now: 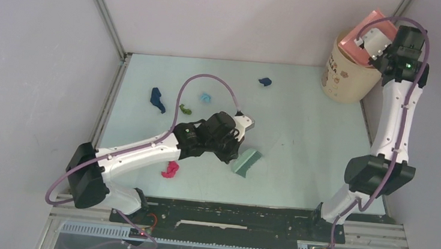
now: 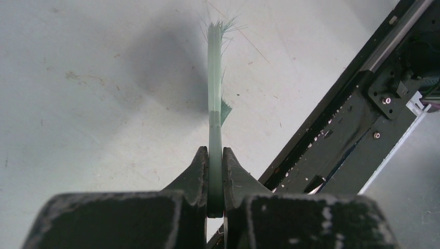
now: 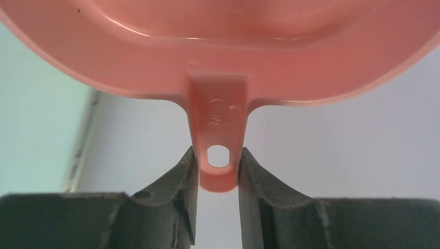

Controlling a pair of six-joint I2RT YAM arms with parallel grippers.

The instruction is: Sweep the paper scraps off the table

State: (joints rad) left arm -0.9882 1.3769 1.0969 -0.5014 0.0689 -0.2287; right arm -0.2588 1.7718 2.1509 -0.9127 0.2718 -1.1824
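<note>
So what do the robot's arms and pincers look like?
The left arm and right arm have white tubular links, black joints and a purple cable each. The right wrist shows a green light. The left pincer and right pincer have dark grey, rough-surfaced fingers.

Paper scraps point(image 1: 170, 169) on the desk point(image 1: 301, 137): five visible. By colour:
- two dark blue scraps point(image 1: 157, 100), the second at the far side point(image 1: 264, 81)
- one teal scrap point(image 1: 206, 97)
- one green scrap point(image 1: 186, 109)
- one magenta scrap point(image 1: 170, 169)

Anything hidden under the left arm point(image 1: 137, 153) can't be counted.

One brush point(image 1: 246, 162). One dustpan point(image 1: 358, 34). One bucket point(image 1: 343, 75). One desk, one black rail point(image 1: 228, 215).

Two arms, counting the right arm point(image 1: 396, 116). Two tools: left tool point(image 2: 215, 155), right tool point(image 3: 218, 171), two fingers each.
</note>
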